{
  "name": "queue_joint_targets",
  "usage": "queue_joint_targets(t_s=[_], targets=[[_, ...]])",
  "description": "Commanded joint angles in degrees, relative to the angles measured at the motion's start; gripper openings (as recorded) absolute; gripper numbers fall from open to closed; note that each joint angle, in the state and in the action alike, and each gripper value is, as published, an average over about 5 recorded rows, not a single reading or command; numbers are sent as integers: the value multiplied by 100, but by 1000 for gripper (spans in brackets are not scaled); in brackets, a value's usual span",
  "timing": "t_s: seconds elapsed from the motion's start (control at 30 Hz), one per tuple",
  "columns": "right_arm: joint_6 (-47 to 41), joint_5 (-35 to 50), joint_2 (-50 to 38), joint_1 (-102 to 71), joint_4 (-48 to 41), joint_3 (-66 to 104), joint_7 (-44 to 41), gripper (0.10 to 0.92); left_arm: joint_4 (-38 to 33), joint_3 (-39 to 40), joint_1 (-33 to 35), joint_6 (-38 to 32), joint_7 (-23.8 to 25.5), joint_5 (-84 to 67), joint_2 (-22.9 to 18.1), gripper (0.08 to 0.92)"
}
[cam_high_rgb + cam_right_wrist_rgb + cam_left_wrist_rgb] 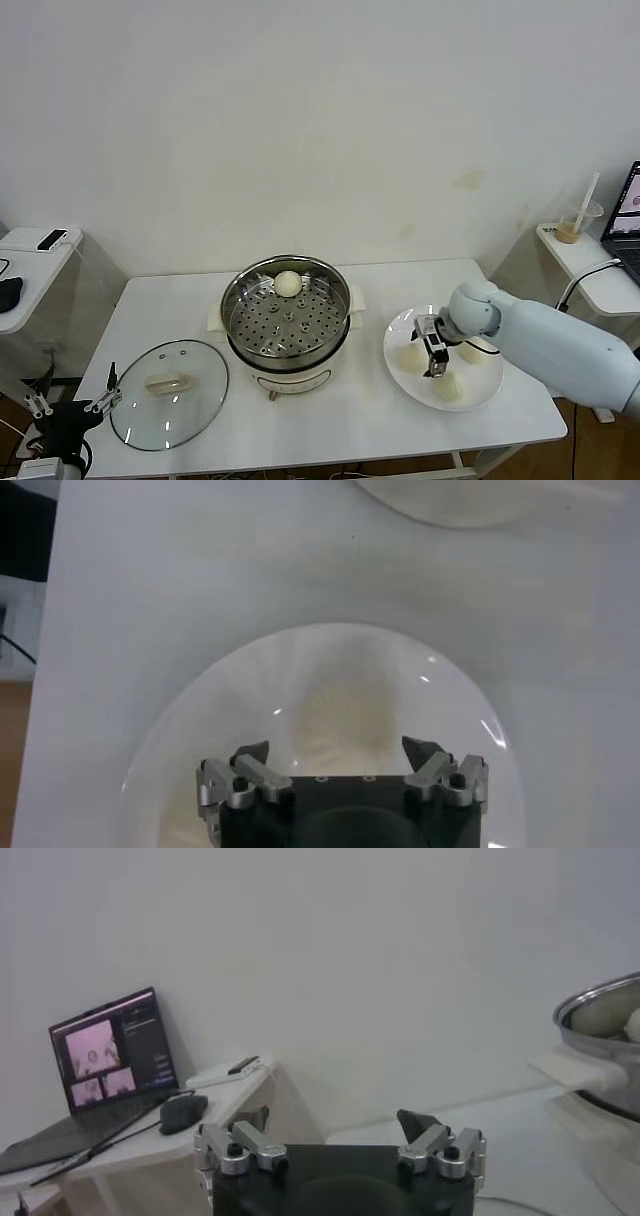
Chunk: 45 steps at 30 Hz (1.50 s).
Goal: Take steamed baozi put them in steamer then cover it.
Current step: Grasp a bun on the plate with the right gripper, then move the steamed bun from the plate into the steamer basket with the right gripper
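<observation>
The steamer is a shiny perforated basket on a white cooker base at the table's middle, and one baozi lies at its far side. Three more baozi rest on a white plate to the right. My right gripper hangs open low over that plate among them. In the right wrist view a blurred cream baozi sits ahead between the open fingers of the gripper. The glass cover lies flat on the table at front left. My left gripper is parked open off the table's front left corner.
A side table at the left carries a phone and a mouse. Another at the right holds a cup with a straw and a laptop. The left wrist view shows the steamer rim and a laptop.
</observation>
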Motion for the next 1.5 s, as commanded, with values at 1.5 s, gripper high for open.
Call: queue_joint_targets(t_s=[1.5], targets=[[-417, 1745, 93, 3450, 442, -1375, -206, 619, 15, -72, -91, 13, -30, -71, 214, 823]])
